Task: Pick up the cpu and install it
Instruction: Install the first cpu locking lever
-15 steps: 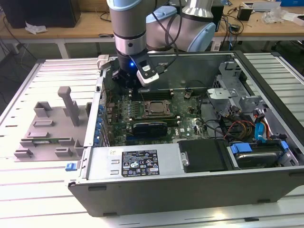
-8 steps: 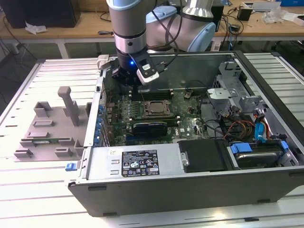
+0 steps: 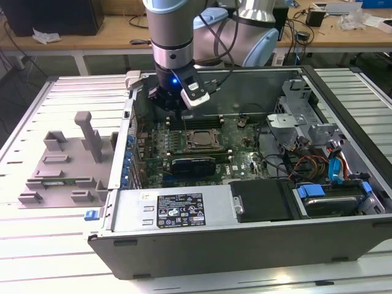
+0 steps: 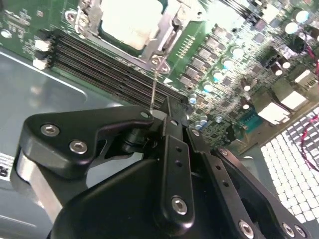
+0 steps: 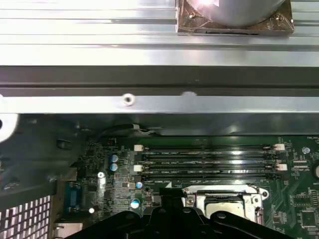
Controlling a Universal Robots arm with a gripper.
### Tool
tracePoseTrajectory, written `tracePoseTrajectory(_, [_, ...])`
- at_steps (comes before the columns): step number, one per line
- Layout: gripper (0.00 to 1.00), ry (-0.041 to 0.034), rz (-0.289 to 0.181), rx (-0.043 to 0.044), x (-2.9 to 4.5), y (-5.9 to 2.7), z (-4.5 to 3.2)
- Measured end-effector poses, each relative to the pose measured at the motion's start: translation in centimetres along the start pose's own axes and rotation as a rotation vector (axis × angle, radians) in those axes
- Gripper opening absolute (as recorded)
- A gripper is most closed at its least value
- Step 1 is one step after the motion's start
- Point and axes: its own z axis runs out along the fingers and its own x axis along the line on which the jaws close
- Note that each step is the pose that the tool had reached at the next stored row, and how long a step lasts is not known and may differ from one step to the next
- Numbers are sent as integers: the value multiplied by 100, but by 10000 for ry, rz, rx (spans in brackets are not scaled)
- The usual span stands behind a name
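Note:
The cpu (image 3: 200, 139) lies flat inside the metal-framed socket on the green motherboard, its silver top bright in the second wrist view (image 4: 130, 22) and partly visible in the first wrist view (image 5: 222, 203). My gripper (image 3: 176, 111) hangs inside the open computer case just behind the socket, over the memory slots. In the second wrist view its black fingertips (image 4: 168, 107) are drawn together, shut, with nothing between them. A thin metal socket lever (image 4: 153, 84) runs from the socket's corner up to those tips. Whether it touches them I cannot tell.
The case's rear wall (image 5: 159, 102) stands close behind the gripper. A black expansion card (image 3: 193, 165) sits in front of the socket, and memory slots (image 5: 209, 162) run behind it. Drive bays and cables (image 3: 318, 153) crowd the exterior view's right. A grey fixture plate (image 3: 61, 165) lies outside on the left.

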Motion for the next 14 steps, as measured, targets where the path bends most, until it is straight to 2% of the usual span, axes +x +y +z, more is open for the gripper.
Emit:
tracePoseTrajectory(2, [11,0,3,1,-50,0,1])
tracePoseTrajectory(5, [11,2,-1,1,-235,-2,4])
tracePoseTrajectory(10, [11,0,1,0,-239,-1,5])
tracePoseTrajectory(14, [11,-9,-1,14,-239,-7,35])
